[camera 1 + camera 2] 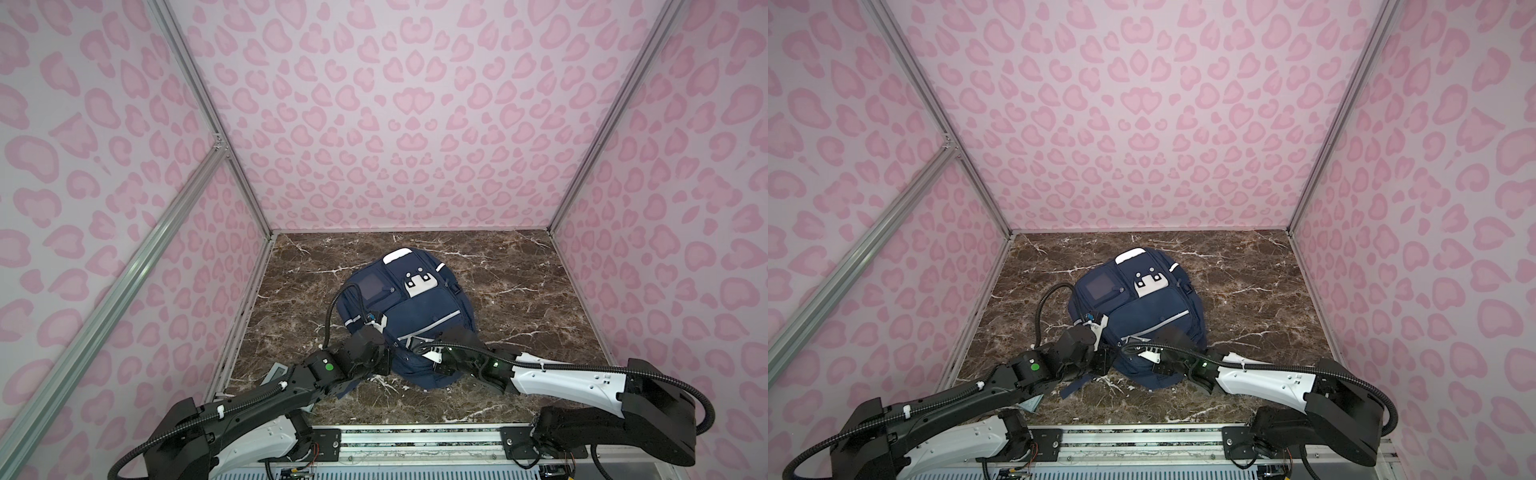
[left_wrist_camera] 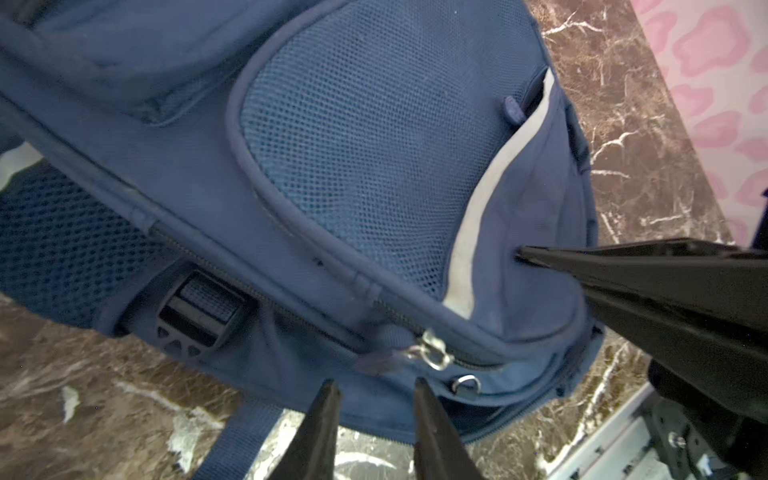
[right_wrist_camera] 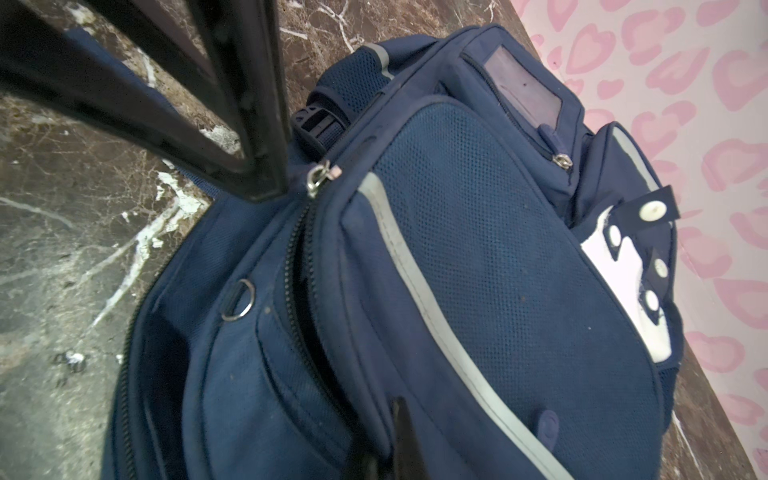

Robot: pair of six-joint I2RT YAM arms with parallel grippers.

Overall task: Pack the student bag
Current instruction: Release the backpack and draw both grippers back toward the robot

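Left wrist view: the black fingers of the left gripper (image 2: 374, 386) stand parted, empty, tips just short of the silver zipper pull (image 2: 430, 353), while the right gripper (image 2: 524, 252) is closed, its tip pressed into the large navy-blue fabric student bag (image 2: 332, 166), which lies about the middle of the brown marble-patterned tabletop (image 1: 519, 291). Zipping seems the step: nip the pull squarely, then draw along the track, the right bracing the fabric.
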